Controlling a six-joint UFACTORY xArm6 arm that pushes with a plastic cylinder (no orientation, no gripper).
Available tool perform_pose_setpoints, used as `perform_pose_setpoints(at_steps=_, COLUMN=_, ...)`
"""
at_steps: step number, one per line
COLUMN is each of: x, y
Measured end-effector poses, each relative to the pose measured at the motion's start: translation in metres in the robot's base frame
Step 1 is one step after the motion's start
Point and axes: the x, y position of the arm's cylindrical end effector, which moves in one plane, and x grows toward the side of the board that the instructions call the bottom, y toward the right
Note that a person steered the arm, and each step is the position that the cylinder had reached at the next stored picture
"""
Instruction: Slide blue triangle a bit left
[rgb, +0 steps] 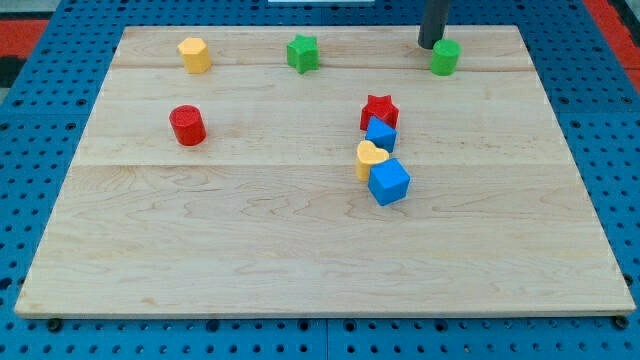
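Note:
A small blue block (380, 134), seemingly the triangle, sits right of the board's middle. It touches a red star (379, 108) above it and a yellow heart (370, 157) below it. A blue cube (389, 183) lies just under the heart. My tip (430, 46) stands at the view's top right, right next to the upper left side of a green block (446, 57). It is well above the blue triangle and apart from it.
A yellow hexagonal block (194, 55) and a green star (302, 53) sit along the view's top. A red cylinder (187, 125) stands at the left. The wooden board (250, 250) lies on a blue pegboard.

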Motion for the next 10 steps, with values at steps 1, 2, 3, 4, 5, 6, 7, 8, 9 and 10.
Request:
perform_pose_setpoints(at_steps=1, x=0.000, y=-0.025)
perform_pose_setpoints(at_steps=2, x=-0.001, y=-0.095)
perform_pose_setpoints(at_steps=3, x=0.044, y=-0.098)
perform_pose_setpoints(at_steps=4, x=0.067, y=-0.069)
perform_pose_setpoints(at_steps=5, x=0.086, y=-0.045)
perform_pose_setpoints(at_steps=6, x=0.107, y=-0.046)
perform_pose_setpoints(at_steps=7, x=0.162, y=0.020)
perform_pose_setpoints(at_steps=8, x=0.185, y=0.012)
perform_pose_setpoints(at_steps=9, x=0.177, y=-0.074)
perform_pose_setpoints(at_steps=10, x=0.177, y=-0.099)
